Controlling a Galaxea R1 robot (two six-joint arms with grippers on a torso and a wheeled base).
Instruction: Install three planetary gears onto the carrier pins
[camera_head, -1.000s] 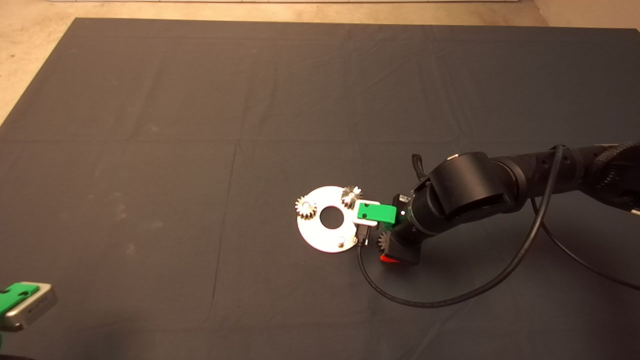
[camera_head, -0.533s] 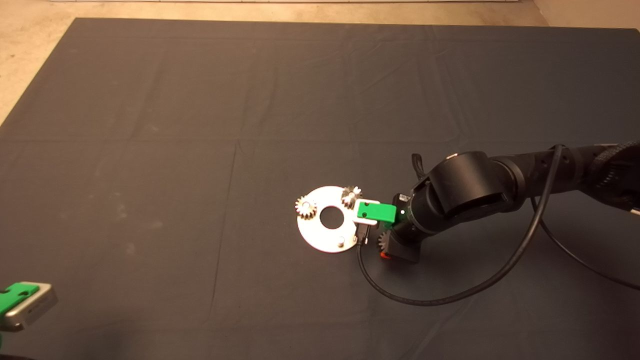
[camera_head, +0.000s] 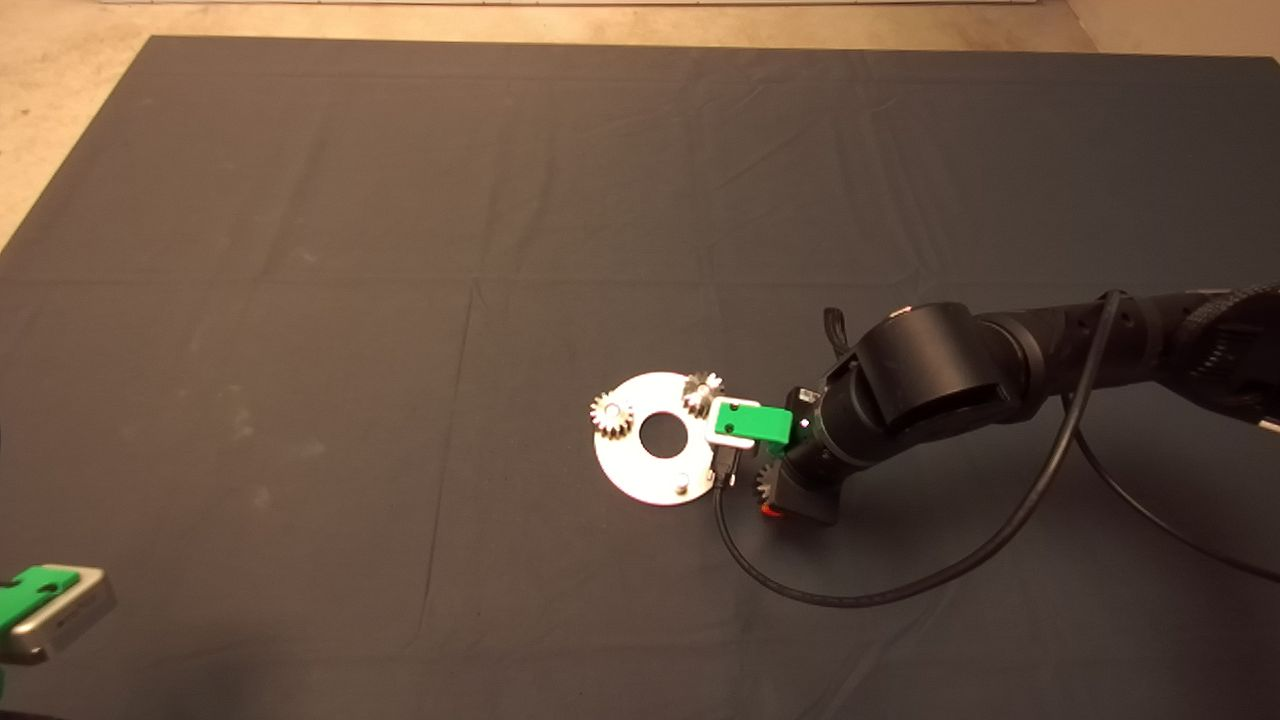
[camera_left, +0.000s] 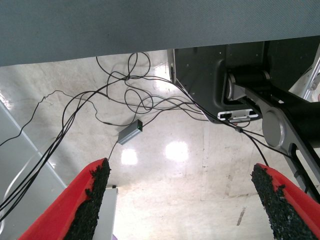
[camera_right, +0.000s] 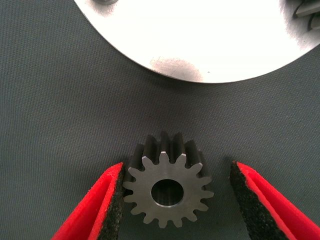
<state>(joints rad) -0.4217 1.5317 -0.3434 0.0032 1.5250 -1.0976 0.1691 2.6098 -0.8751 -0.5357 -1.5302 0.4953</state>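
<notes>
Left end effector (camera_head: 40, 608): parked at the near left edge of the mat; in its wrist view the fingers (camera_left: 92, 200) are spread wide with nothing between them, and floor, cables and a small grey box (camera_left: 130, 132) show beyond.
Right end effector (camera_right: 172, 200): at work low over the mat, just beside the near right rim of the disc; fingers partly closed.
Loose gear (camera_right: 167, 187): lies flat on the mat between the right fingers (camera_right: 112, 200); one pad is touching or nearly touching its teeth, the other stands clear. In the head view it shows partly under the wrist (camera_head: 768, 483).
Disc (camera_head: 655, 450): white, flat on the mat, large centre hole; its rim lies near the loose gear, not touching.
Bare pin (camera_head: 682, 482): stands on the near part of the disc, carrying no gear.
Left mounted gear (camera_head: 610, 414): seated on the disc's left side.
Far mounted gear (camera_head: 702, 392): seated on the disc's far right side, beside the green body of the right wrist.
Mat (camera_head: 400, 250): dark, covers the table.
</notes>
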